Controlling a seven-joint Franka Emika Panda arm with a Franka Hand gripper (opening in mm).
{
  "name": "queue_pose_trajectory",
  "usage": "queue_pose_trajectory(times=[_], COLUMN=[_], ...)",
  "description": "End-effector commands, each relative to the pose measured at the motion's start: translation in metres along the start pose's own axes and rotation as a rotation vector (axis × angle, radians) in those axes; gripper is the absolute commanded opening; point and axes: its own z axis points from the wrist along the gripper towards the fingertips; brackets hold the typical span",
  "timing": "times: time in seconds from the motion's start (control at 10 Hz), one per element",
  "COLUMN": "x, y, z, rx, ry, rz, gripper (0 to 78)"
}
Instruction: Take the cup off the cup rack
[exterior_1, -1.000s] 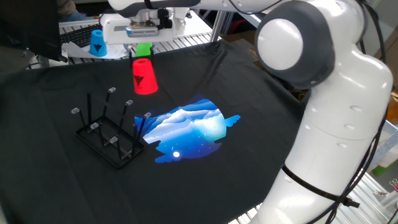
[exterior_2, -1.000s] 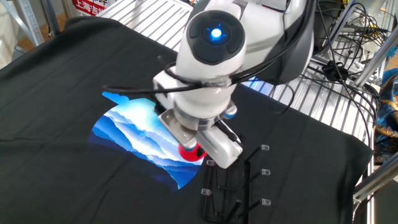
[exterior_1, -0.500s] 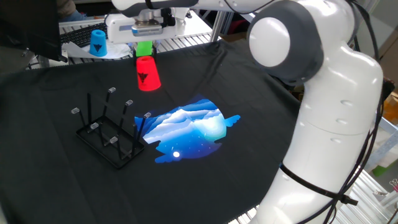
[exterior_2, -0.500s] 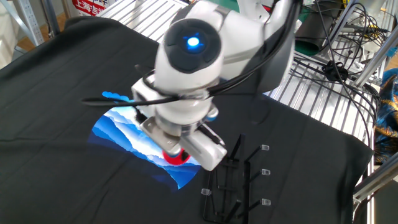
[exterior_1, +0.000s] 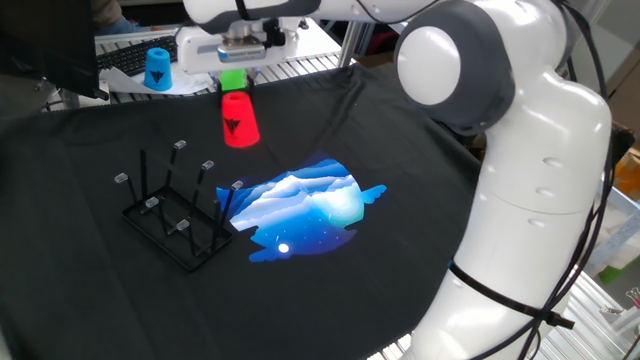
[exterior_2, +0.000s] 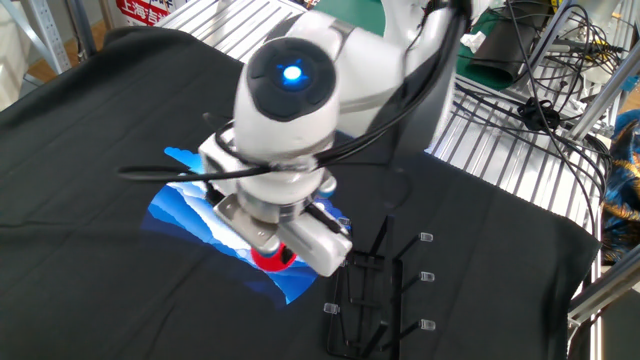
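Red cup (exterior_1: 239, 120) hangs clamped in the jaws, lifted well clear of the cup rack (exterior_1: 175, 215) pegs.

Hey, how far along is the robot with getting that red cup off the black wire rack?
Done: the small red plastic cup is off the black wire-frame rack, whose pegs stand bare. In hand: the gripper holds it inverted above the black cloth. Left: setting it down.
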Motion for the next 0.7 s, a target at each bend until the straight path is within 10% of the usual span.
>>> queue_pose_trajectory(times=[0.1,0.7], x=[-0.012,-0.011], y=[-0.010,0.000], z=[0.028,0.064], rx=[-0.053,-0.086], ry=[-0.026,-0.069], rz=[-0.034,-0.029], gripper=[1.4,1.4])
